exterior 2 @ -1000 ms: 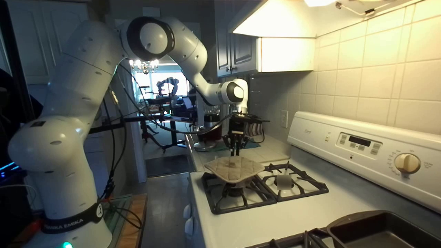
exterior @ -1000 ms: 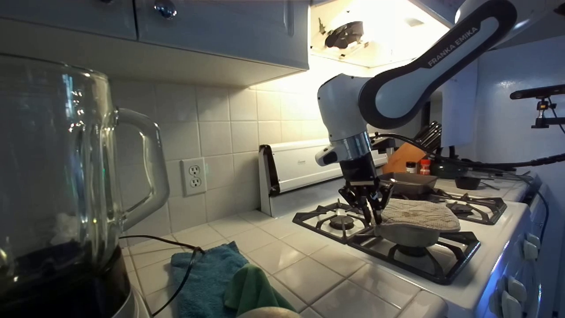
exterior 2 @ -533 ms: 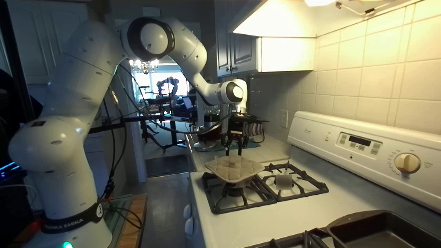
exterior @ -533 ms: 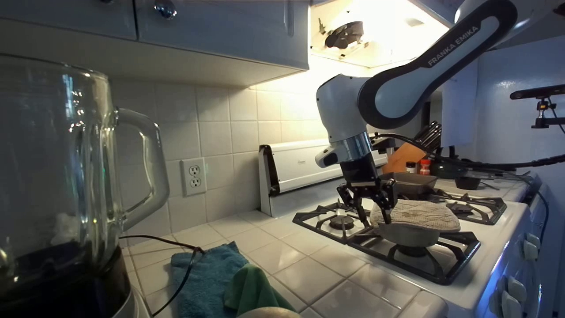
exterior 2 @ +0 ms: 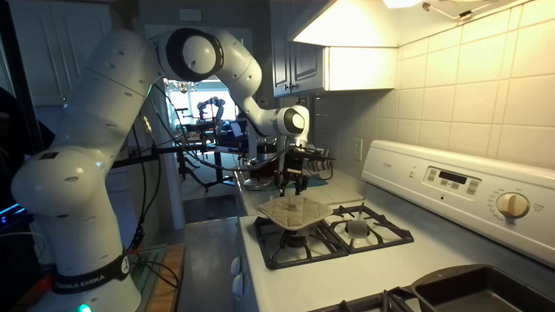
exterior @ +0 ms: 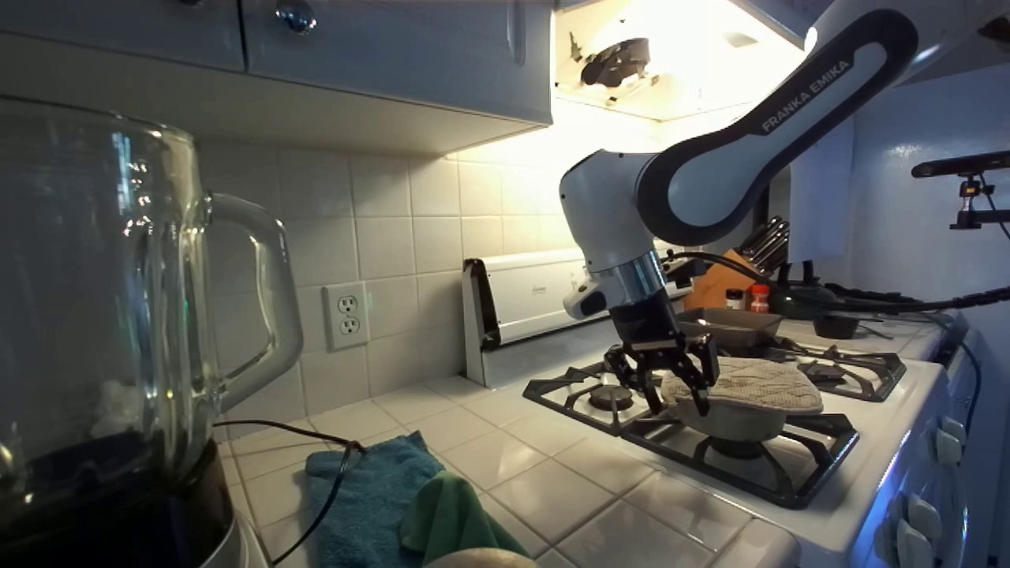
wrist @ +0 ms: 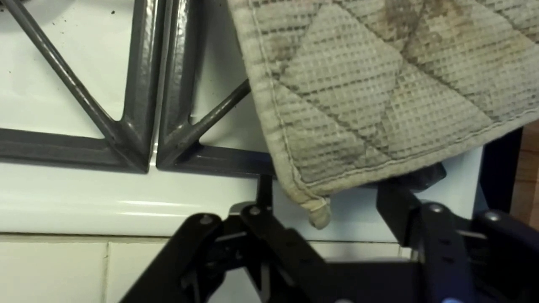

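Note:
A beige quilted pot holder (exterior: 750, 384) with brown stains lies over a small grey pot (exterior: 730, 422) on the front burner grate (exterior: 777, 481). In both exterior views my gripper (exterior: 679, 405) points down at the pot holder's edge on the countertop side. Its fingers stand apart. The wrist view shows the pot holder's corner loop (wrist: 320, 215) reaching in between the black fingers (wrist: 264, 191), with a gap on each side. Nothing is gripped. The pot is hidden under the cloth in the wrist view.
A dark baking pan (exterior 2: 485, 299) sits farther along the stove. The stove's back panel (exterior 2: 446, 182) rises behind the burners. On the tiled counter are a blue towel (exterior: 371, 497), a green cloth (exterior: 450, 517) and a glass blender jar (exterior: 260, 308). A range hood (exterior 2: 351, 26) hangs above.
The gripper's fingers, close together a second ago, have spread apart. Since half a second ago the arm has come down a little and tilted slightly. Pot holder and pot look unmoved.

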